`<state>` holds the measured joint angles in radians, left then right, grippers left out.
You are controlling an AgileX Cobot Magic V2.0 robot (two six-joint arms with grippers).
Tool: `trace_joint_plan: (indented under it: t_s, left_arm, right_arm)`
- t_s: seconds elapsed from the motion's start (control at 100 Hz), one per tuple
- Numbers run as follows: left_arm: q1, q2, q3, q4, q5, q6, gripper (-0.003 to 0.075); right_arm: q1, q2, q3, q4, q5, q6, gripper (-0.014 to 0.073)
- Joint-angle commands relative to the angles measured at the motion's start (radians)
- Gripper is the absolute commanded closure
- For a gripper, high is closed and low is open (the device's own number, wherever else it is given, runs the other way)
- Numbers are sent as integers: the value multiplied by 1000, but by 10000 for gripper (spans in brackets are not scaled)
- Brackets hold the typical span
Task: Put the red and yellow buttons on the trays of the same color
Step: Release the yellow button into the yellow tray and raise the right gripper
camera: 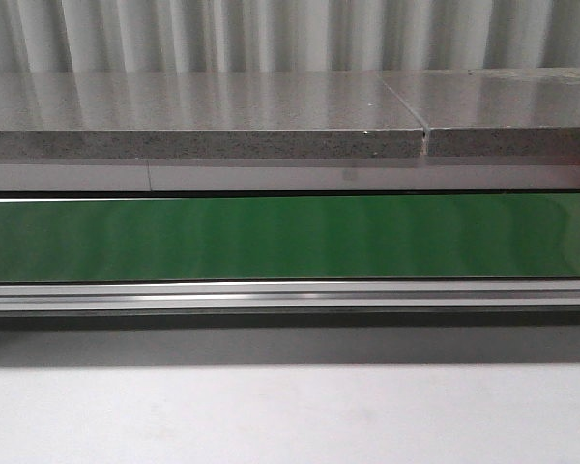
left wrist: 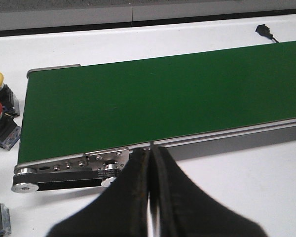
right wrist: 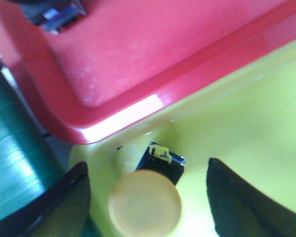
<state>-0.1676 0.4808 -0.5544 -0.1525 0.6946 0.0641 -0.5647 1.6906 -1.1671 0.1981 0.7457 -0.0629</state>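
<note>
Yellow button (right wrist: pixel 144 207) sits in the yellow tray (right wrist: pixel 246 123), right gripper (right wrist: pixel 147 200) spread wide around it. Lifting crooked, a finger at nine o'clock could knock it over.

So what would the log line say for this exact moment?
right gripper: open, yellow button between fingers, in yellow tray | left gripper: shut, empty | conveyor belt: bare

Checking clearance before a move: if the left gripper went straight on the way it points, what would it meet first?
Probably the near edge of the green conveyor belt, just ahead of the shut left gripper; depth is uncertain.
</note>
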Motion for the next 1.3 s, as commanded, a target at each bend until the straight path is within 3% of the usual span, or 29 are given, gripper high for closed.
trace_joint_plan:
  t_s: [0.0, 0.06, 0.21, 0.37, 0.89, 1.29]
  left_arm:
    - [-9, 5, -28, -14, -66, 1, 740]
    - [-9, 5, -28, -14, -66, 1, 740]
    - [-9, 5, -28, -14, -66, 1, 740]
    - [-9, 5, -28, -14, -66, 1, 740]
    - [-9, 5, -28, -14, -66, 1, 740]
    - [-9, 5, -28, -14, -66, 1, 740]
  right_arm:
    - [7, -105, -18, 8, -25, -48, 118]
    - [23, -140, -18, 8, -24, -75, 197]
    - [96, -219, -18, 4, -13, -111, 505]
    - [190, -280, -13, 1, 14, -116, 663]
    - [556, -534, 233, 1, -135, -116, 659]
    - [619, -868, 490, -2, -238, -120, 659]
